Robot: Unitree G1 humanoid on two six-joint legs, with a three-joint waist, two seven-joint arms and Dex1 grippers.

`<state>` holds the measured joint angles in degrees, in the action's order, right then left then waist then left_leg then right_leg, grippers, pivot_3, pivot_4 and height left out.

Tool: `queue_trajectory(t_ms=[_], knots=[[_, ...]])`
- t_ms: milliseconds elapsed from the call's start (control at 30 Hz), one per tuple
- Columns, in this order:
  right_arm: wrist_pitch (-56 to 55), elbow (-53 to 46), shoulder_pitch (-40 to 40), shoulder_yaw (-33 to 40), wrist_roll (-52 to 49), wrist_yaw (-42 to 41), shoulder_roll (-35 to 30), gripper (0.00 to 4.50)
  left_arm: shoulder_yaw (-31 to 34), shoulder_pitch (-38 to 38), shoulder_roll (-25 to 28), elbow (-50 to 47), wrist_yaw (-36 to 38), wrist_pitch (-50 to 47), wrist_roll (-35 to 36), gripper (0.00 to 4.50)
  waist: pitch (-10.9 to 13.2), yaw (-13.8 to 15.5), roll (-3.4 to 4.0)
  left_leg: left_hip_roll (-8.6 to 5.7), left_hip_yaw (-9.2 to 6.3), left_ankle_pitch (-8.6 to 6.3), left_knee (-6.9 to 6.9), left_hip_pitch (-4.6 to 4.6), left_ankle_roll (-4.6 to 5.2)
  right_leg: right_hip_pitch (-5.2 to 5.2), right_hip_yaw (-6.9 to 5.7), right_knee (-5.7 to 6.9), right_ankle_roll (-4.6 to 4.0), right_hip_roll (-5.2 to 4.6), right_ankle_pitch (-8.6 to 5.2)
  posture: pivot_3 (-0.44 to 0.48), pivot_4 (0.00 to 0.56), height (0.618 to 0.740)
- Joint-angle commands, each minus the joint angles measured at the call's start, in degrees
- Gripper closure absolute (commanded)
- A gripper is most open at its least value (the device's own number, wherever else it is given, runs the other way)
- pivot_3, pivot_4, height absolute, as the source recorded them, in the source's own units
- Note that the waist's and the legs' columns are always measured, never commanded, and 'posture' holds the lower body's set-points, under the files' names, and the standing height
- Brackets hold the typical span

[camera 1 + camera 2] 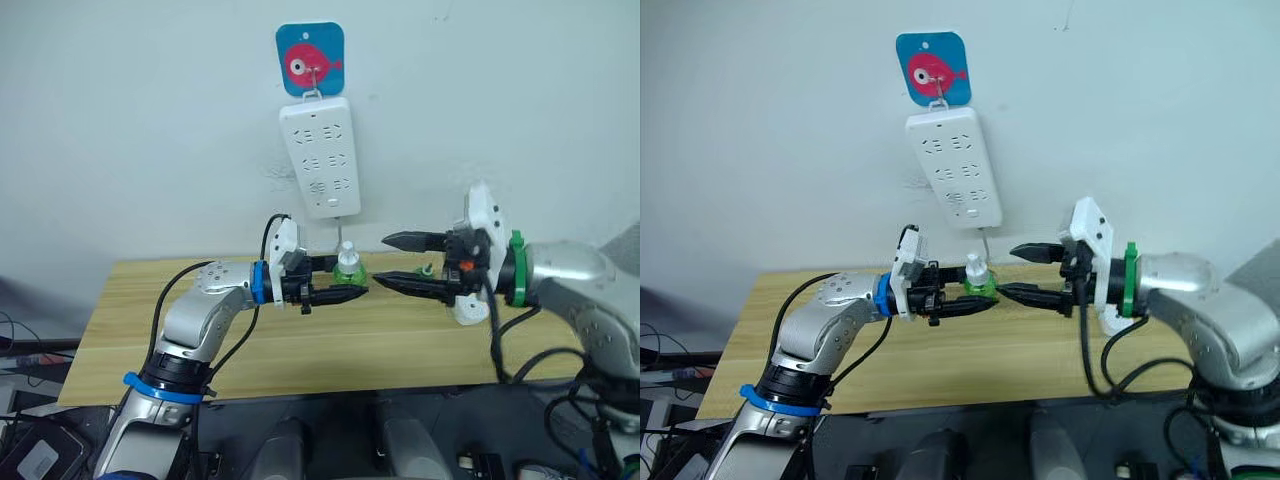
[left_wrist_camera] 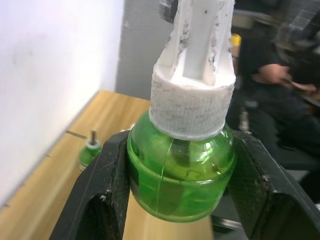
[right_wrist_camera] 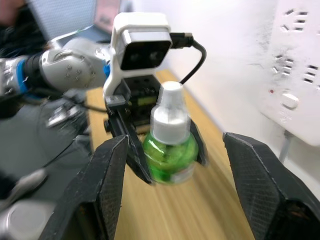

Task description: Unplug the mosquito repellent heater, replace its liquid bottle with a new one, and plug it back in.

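Note:
A green liquid bottle [image 1: 348,266] with a white cap is held upright above the table, and my left gripper [image 1: 345,278] is shut on its round green body [image 2: 180,170]. My right gripper [image 1: 395,262] is open just to the bottle's right at the same height, one finger above the other, pointing at the bottle without touching it. In the right wrist view the bottle [image 3: 170,152] stands between and beyond the open fingers [image 3: 107,185]. A second small green bottle [image 2: 90,152] with a bare wick stands on the table behind. The mosquito repellent heater is on the table, partly hidden by my right gripper.
A white power strip [image 1: 320,155] hangs on the wall from a blue fish hook [image 1: 310,60], straight above the bottle, with nothing plugged into it. The wooden table [image 1: 140,330] runs along the wall. A seated person [image 2: 272,75] is off past the table's end.

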<state>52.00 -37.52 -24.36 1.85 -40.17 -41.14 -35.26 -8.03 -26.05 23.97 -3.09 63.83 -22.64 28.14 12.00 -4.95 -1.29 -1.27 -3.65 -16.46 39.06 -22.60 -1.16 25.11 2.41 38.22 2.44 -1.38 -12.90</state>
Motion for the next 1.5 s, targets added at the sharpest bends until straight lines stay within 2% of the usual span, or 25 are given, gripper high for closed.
queue_trajectory(t_ms=[33, 167, 400, 467, 600, 667, 767, 867, 1000, 1067, 1200, 1300, 1433, 1500], knots=[[0.2, -9.0, 2.3, -3.1, 3.8, 12.7, 5.2, 1.36, 0.2, 0.3, -2.1, -0.9, -2.8, 3.3, -1.5, 2.16, 0.0, -0.2, 0.01, 0.0, 0.05, 0.0, 0.0, 0.02, 0.0, 0.02, 0.05, 0.04, 0.0, 0.0, 0.0, -0.164, 0.155, 0.74], [0.2, -9.7, 3.3, -7.9, 8.2, 19.5, 9.1, 1.36, -0.4, 0.2, -3.3, -0.5, -3.6, 4.4, -2.6, 2.16, -0.1, -0.2, 0.01, -0.01, 0.11, 0.01, 0.01, 0.12, -0.01, 0.06, 0.09, 0.27, 0.0, 0.02, 0.0, -0.186, 0.156, 0.74], [-1.2, -6.1, 1.8, -11.2, 11.3, 21.7, 11.9, 1.36, -0.7, -0.2, -3.9, -0.1, -3.6, 5.5, -3.3, 2.16, -0.1, -0.5, 0.01, -0.02, 0.14, 0.01, 0.05, 0.12, -0.01, 0.06, 0.1, 0.29, 0.0, 0.07, -0.01, -0.179, 0.154, 0.74], [-1.4, -5.7, 1.7, -11.1, 11.2, 21.2, 12.2, 1.92, -0.6, 0.0, -3.8, -0.5, -3.5, 5.4, -3.3, 2.16, -0.1, -0.6, 0.02, -0.02, 0.13, 0.01, 0.05, 0.12, -0.01, 0.06, 0.09, 0.3, 0.0, 0.08, -0.01, -0.174, 0.155, 0.74], [-1.5, -5.3, 1.6, -11.3, 10.6, 19.4, 11.7, 3.33, -0.2, 0.3, -3.3, -2.2, -3.5, 4.1, -2.4, 2.16, -0.1, -0.6, 0.02, -0.02, 0.12, 0.01, 0.05, 0.12, -0.01, 0.05, 0.09, 0.3, 0.0, 0.1, -0.01, -0.168, 0.155, 0.74], [-1.6, -5.2, 1.8, -11.0, 9.3, 17.6, 11.3, 3.46, 0.0, 0.3, -2.9, -2.8, -3.0, 3.6, -2.0, 2.16, -0.1, -0.6, 0.01, -0.02, 0.11, 0.01, 0.05, 0.12, 0.0, 0.05, 0.08, 0.3, 0.0, 0.11, -0.01, -0.154, 0.158, 0.74], [-3.8, -4.0, 0.7, -10.6, 6.5, 10.9, 9.7, 3.46, -0.1, 0.1, -2.0, -3.2, -1.8, 3.5, -2.0, 2.16, -0.1, -0.6, 0.02, -0.02, 0.11, 0.0, 0.05, 0.12, 0.0, 0.05, 0.07, 0.3, 0.0, 0.12, -0.01, -0.153, 0.158, 0.74], [-7.1, 3.2, -4.2, -11.6, 4.4, -3.9, 4.2, 3.46, -0.6, 0.2, -0.4, -3.5, 1.4, 4.2, -1.9, 2.16, -0.1, -0.6, 0.02, -0.03, 0.19, 0.0, 0.05, 0.18, 0.01, 0.0, 0.1, 0.28, 0.0, 0.25, -0.01, -0.152, 0.161, 0.74], [-12.2, 16.1, -12.8, -16.4, 6.3, -24.1, -3.3, 3.46, -1.8, 0.6, 2.2, -4.2, 6.6, 5.9, -2.1, 2.16, -0.1, -0.8, 0.02, -0.02, 0.23, 0.0, 0.02, 0.33, 0.04, -0.11, 0.09, 0.27, 0.01, 0.3, -0.02, -0.132, 0.157, 0.74], [-13.4, 19.6, -15.5, -17.7, 6.9, -28.5, -4.3, 3.46, -1.9, 0.7, 2.5, -4.7, 6.9, 5.9, -1.7, 2.16, -0.1, -0.8, 0.01, 0.0, 0.23, 0.0, 0.0, 0.38, 0.04, -0.15, 0.09, 0.25, 0.0, 0.31, -0.02, -0.117, 0.155, 0.74], [-11.5, 20.4, -17.4, -17.0, 6.0, -30.0, -4.6, 3.46, -1.8, 1.4, 2.1, -6.1, 6.2, 5.5, -1.3, 2.16, -0.1, -0.4, 0.01, 0.0, 0.21, 0.0, 0.0, 0.37, 0.04, -0.14, 0.1, 0.26, 0.0, 0.18, -0.02, -0.13, 0.152, 0.74], [-11.8, 19.7, -16.6, -15.1, 7.2, -28.5, -5.7, 2.39, -1.7, 1.8, 1.6, -6.6, 5.4, 5.5, -1.0, 2.16, -0.1, -0.1, 0.01, 0.0, 0.2, 0.0, 0.02, 0.37, 0.03, -0.14, 0.1, 0.26, 0.0, 0.08, -0.02, -0.144, 0.151, 0.74], [-9.7, 15.7, -13.1, -8.5, 5.6, -25.1, -9.6, 0.91, -1.2, 2.9, 0.8, -6.7, 3.3, 6.2, -1.1, 2.16, -0.1, -0.1, 0.01, -0.02, 0.22, 0.0, 0.02, 0.35, 0.03, -0.13, 0.11, 0.25, 0.0, 0.03, -0.02, -0.167, 0.147, 0.74], [-8.1, 12.7, -10.2, -5.3, 4.3, -23.9, -11.9, 0.9, -0.8, 3.4, 0.4, -6.5, 2.2, 6.7, -1.3, 2.16, -0.1, 0.0, 0.01, -0.02, 0.21, 0.0, 0.02, 0.32, 0.03, -0.12, 0.11, 0.22, 0.0, 0.01, -0.02, -0.171, 0.147, 0.74]])
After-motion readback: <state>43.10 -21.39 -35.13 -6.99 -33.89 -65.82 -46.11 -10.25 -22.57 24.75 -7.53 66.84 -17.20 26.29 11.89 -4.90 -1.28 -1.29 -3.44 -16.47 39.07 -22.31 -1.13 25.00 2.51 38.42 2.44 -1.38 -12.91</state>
